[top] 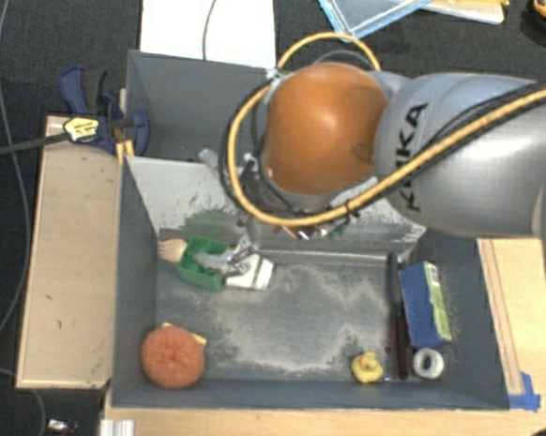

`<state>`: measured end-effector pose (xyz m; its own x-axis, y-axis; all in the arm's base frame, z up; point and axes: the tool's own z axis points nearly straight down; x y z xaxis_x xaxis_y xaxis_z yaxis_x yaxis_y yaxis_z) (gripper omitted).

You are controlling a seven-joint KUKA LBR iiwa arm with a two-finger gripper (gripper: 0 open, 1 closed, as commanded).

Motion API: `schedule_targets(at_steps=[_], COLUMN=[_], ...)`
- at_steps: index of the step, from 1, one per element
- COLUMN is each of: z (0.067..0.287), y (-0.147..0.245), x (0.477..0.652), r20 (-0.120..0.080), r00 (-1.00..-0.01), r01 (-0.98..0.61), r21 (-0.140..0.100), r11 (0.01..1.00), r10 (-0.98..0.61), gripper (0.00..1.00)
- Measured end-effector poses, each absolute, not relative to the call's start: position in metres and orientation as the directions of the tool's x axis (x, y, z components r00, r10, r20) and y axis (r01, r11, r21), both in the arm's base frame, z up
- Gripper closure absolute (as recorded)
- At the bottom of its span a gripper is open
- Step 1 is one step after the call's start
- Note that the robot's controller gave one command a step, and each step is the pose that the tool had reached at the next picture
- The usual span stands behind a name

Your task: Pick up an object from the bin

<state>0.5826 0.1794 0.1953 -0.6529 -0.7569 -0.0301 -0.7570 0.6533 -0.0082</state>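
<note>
My gripper (240, 256) reaches down under the arm's orange cover to the bin's left middle. It sits right at a green plastic piece (197, 262) with a tan rounded knob (170, 248) on its left end. A small white block (254, 275) lies against the gripper's right side. Whether either one is held is hidden from me.
A fuzzy orange-red ball (173, 355) rests in the front left corner. A small yellow toy (367, 367) lies front right, beside a dark stick (398, 328), a blue and green pack (426, 304) and a white ring (428, 363). The arm covers the bin's back.
</note>
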Motion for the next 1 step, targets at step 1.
schedule_targets(at_steps=[1], z=[0.1525], y=[0.2434], x=[0.5307], r20=[-0.034], r00=[-0.642], r01=[-0.766], r21=[-0.007], r11=[0.642], r10=[-0.766], gripper=[0.00])
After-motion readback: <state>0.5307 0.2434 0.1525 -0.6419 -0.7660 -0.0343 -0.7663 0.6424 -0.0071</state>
